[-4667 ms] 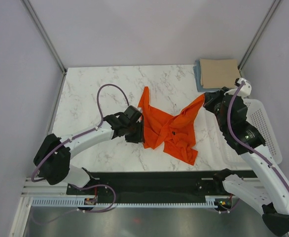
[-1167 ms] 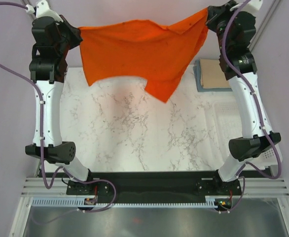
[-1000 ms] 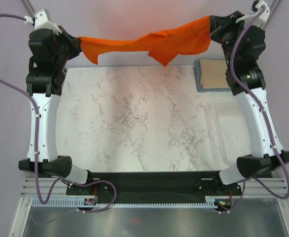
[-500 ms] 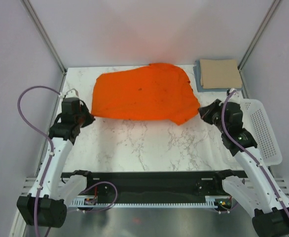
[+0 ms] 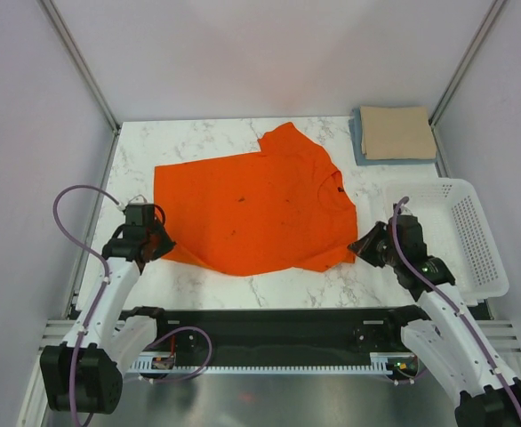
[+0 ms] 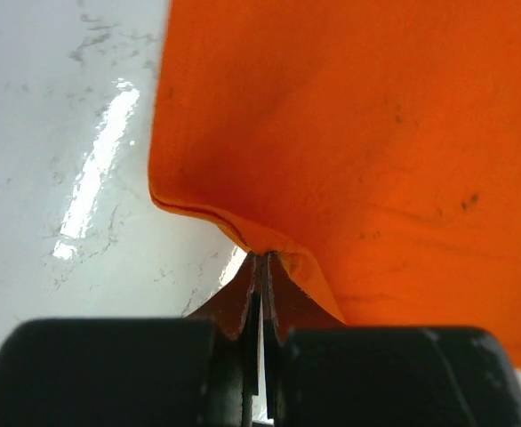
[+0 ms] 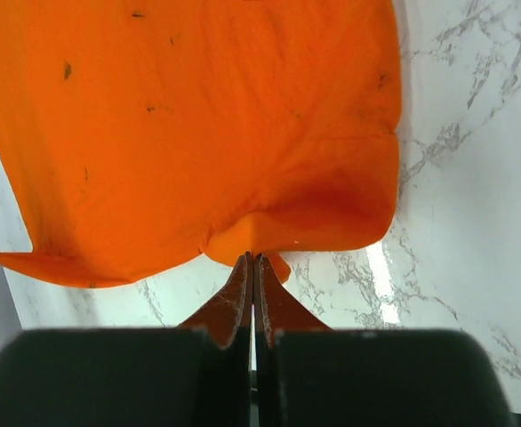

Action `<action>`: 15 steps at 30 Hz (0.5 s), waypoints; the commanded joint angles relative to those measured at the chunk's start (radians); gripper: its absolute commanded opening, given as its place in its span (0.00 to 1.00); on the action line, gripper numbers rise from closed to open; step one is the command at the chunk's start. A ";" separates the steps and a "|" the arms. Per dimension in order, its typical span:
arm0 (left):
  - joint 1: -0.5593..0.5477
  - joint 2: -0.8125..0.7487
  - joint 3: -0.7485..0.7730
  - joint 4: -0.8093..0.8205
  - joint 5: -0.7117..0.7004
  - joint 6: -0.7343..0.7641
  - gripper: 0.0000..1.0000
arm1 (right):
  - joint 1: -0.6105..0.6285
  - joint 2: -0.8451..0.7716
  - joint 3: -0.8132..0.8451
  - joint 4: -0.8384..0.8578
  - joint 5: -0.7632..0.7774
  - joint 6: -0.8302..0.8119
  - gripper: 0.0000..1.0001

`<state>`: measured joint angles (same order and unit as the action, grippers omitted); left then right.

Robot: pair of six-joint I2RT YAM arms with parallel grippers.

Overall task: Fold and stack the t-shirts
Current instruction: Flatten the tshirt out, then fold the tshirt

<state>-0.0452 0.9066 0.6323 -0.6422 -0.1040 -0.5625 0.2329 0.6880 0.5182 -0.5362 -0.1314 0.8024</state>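
Here, orange t-shirt (image 5: 252, 209) flat on table (image 5: 198, 138) — 2 jaws clamped on its near corners, basket (image 5: 476, 233) and tan t-shirt (image 5: 396, 132) rightward.

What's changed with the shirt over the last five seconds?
The orange t-shirt was crumpled mid-table. Both arms lifted it, stretched it between them, then laid it down flat and drew it toward the near edge. The left gripper and right gripper stay shut on its near edge. The folded tan t-shirt and white basket have not moved.
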 commanded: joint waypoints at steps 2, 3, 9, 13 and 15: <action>0.005 -0.034 -0.031 0.032 -0.221 -0.204 0.02 | -0.001 -0.018 0.011 -0.025 0.027 0.018 0.00; 0.005 -0.037 -0.026 0.032 -0.221 -0.205 0.02 | 0.000 0.004 0.017 -0.025 0.051 0.014 0.00; 0.005 0.051 0.049 0.032 -0.221 -0.205 0.02 | 0.002 0.183 0.133 0.039 0.179 -0.052 0.00; 0.007 0.126 0.090 0.068 -0.315 -0.159 0.02 | 0.002 0.347 0.258 0.099 0.185 -0.100 0.00; 0.007 0.193 0.128 0.084 -0.319 -0.137 0.02 | 0.000 0.465 0.345 0.134 0.181 -0.135 0.00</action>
<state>-0.0441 1.0424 0.6872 -0.6250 -0.3351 -0.7136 0.2329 1.0512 0.7471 -0.5030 0.0158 0.7338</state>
